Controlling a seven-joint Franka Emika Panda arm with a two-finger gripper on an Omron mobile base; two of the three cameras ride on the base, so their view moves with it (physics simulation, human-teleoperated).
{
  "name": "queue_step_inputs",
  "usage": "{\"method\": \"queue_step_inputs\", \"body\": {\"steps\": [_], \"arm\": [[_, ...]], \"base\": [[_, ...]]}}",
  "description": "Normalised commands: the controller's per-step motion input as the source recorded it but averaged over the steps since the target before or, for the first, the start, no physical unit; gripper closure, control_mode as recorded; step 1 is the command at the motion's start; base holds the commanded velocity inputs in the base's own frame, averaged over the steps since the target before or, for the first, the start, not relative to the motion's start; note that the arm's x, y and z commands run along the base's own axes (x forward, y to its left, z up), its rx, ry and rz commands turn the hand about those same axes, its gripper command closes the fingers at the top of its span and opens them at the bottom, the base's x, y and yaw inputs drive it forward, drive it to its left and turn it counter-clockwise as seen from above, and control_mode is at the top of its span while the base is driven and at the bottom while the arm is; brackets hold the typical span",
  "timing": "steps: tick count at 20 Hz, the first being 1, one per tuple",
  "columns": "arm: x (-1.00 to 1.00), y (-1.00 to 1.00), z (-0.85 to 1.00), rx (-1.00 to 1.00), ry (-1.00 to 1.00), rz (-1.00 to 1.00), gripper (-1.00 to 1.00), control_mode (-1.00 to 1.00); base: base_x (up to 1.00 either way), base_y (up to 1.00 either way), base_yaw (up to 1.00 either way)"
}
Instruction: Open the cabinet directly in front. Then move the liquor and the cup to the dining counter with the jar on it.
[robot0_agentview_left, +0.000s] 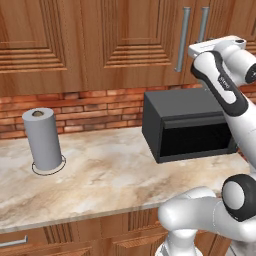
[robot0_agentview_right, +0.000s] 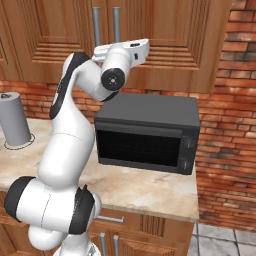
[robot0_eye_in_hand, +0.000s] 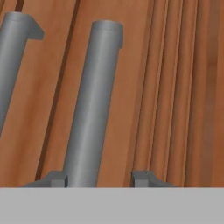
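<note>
Hand view: gripper (robot0_eye_in_hand: 99, 178) possibly astride handle (robot0_eye_in_hand: 92, 105).

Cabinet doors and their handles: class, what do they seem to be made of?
Cabinet: apparently brown wood, matte, with visible grain and raised panels. Handles: probably brushed metal, being smooth grey bars with a soft sheen, though grey plastic can't be excluded.

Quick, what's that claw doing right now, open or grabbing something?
Gripper: jaws either side of a cabinet handle; one fingertip touches it, the other stands apart, so not clamped yet.
</note>
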Motion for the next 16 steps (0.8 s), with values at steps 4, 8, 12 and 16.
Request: {"method": "queue_step_inputs", "body": {"steps": [4,8,12,16], "arm": [[0.18,0.23,-0.03,-0.01,0.04,0.0,1.0,-1.0],[0.07,0.0,-0.08,0.0,0.09,0.0,1.0,-1.0],[0.28,0.11,-0.13,0.0,0.04,0.0,1.0,-1.0],[0.34,0.15,-0.2,0.0,0.0,0.0,1.0,-1.0]], "base": [[0.0,0.0,0.0],[0.0,0.0,0.0],[0.0,0.0,0.0],[0.0,0.0,0.0]]}}
